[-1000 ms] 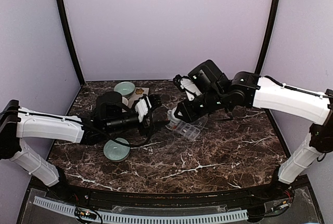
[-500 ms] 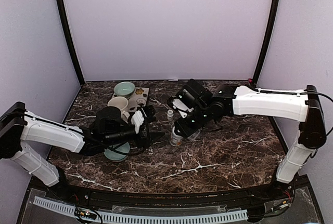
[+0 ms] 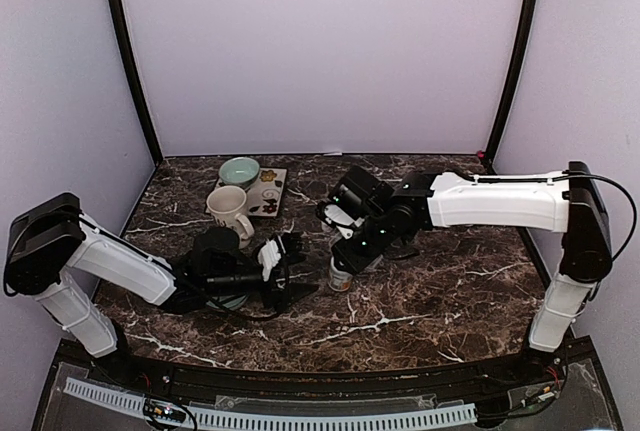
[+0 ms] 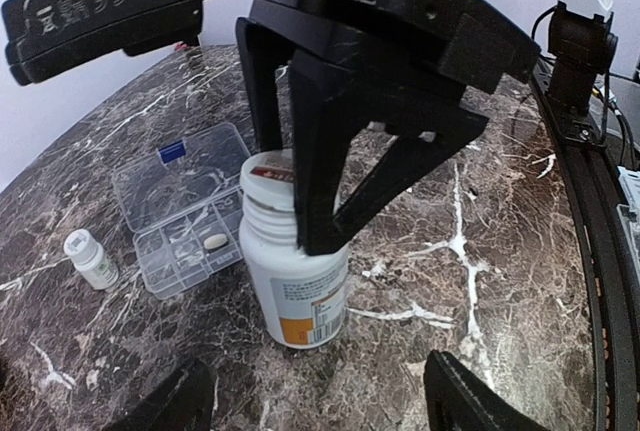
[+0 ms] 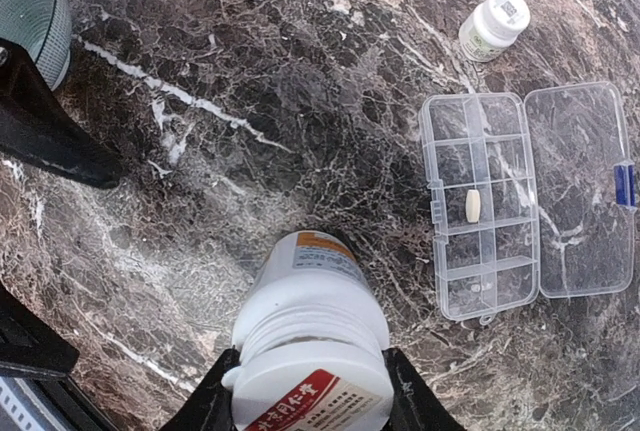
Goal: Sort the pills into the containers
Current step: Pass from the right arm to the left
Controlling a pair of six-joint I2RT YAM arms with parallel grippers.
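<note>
We note the right gripper (image 4: 300,181) has descended to mid-tabletop (image 3: 430,301), clamped on the bottle (image 4: 295,281); the left gripper (image 3: 290,271) gapes opposite. The open box (image 5: 578,191) lies beside the bottle toward the far edge, nearer the right gripper.

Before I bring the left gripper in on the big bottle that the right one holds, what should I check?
1. Right gripper grips the large white pill bottle: ok, its fingers clamp the ribbed neck.
2. Bottle upright: ok, its base appears to hang a little above the marble table.
3. Left gripper ready: ok, jaws spread with nothing between them, facing the bottle.
4. Bottle mouth uncapped: cannot tell. The neck ribs show, but a printed white face covers the top.
5. Pill organiser ready: ok, lid lies flat open and one pale pill sits in a compartment.
6. Small white-capped bottle out of the way: ok, it stands apart.
</note>
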